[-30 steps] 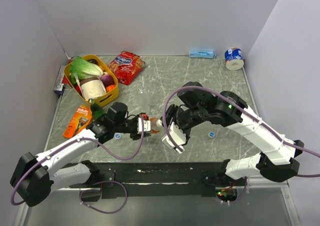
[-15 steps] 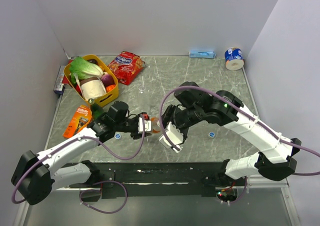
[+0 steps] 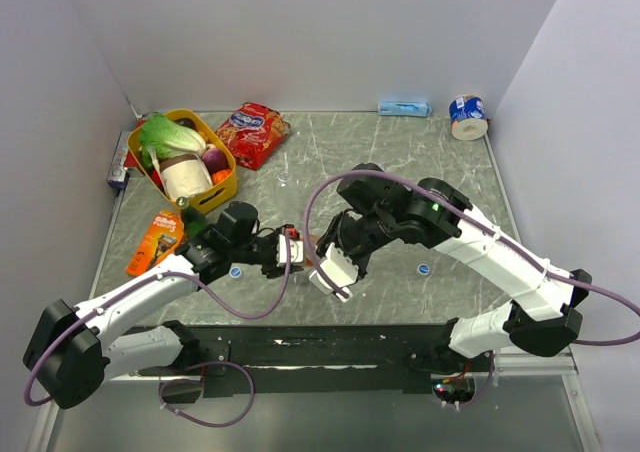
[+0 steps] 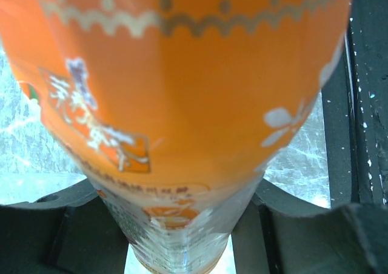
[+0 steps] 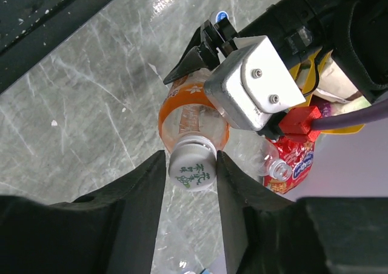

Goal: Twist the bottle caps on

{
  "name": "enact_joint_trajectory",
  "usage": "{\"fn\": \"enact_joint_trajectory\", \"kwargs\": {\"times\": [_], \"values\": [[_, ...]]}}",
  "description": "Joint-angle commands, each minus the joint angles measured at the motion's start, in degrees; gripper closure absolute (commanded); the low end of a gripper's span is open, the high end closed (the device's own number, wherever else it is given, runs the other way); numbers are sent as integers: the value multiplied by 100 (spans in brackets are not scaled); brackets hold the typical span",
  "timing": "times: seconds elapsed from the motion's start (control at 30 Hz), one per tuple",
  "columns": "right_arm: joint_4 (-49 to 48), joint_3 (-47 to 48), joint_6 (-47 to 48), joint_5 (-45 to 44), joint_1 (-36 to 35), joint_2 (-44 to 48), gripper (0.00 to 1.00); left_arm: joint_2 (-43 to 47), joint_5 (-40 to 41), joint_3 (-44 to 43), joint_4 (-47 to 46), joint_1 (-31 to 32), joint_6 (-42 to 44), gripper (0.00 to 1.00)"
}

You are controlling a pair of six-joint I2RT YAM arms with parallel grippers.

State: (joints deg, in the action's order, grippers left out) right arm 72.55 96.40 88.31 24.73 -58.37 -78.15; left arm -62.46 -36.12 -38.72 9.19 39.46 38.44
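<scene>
Grey marbled tabletop (image 3: 400,162), plain pale walls (image 3: 300,32), perhaps lilac-tinted.

Worktop (image 3: 400,172): grey marbled slab, carrying the items below.
Far left: a yellow basket (image 3: 218,196) is sitting here, with a red snack bag (image 3: 252,132) lying just right of it.
Far edge: a blue packet (image 3: 404,107) is lying beside a blue-and-white tape roll (image 3: 467,116) in the right corner.
Left: an orange packet (image 3: 155,240) is lying nearer than the basket.
Near middle: the left blue cap (image 3: 235,270) and the right blue cap (image 3: 424,268) are lying well apart.

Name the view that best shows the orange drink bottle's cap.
Right wrist: the whitish cap sits on the neck between the right gripper's fingers. Top external hides it behind that gripper; left wrist shows only the orange drink bottle's label.
</scene>
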Motion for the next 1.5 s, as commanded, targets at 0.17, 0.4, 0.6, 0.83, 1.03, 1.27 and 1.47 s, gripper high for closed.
{"fn": "enact_joint_trajectory", "kwargs": {"times": [0.17, 0.4, 0.6, 0.83, 1.03, 1.27, 1.47], "values": [[-197, 46, -849, -47, -17, -113, 66, 216, -80, -75, -662, -9, -256, 99], [-268, 739, -3569, 32, 326, -998, 71, 629, 710, 233, -2093, 18, -1197, 99], [294, 1898, -5952, 259, 852, -2079, 73, 639, 1826, 137, -2913, 53, -2488, 99], [409, 2435, -7485, 1033, 1424, -2600, 73, 313, 2987, -92, -2976, 158, -3474, 99], [207, 3164, -7812, 1140, 1600, -2811, 58, 216, 2962, 154, -2660, 176, -3264, 99], [67, 4310, -6824, 1533, 2355, -2417, 25, 208, 1806, 365, -1721, 167, -2835, 99], [-469, 1043, -3188, 1180, 1798, -124, 27, 208, 756, -99, -341, 167, -1396, 99]]}}
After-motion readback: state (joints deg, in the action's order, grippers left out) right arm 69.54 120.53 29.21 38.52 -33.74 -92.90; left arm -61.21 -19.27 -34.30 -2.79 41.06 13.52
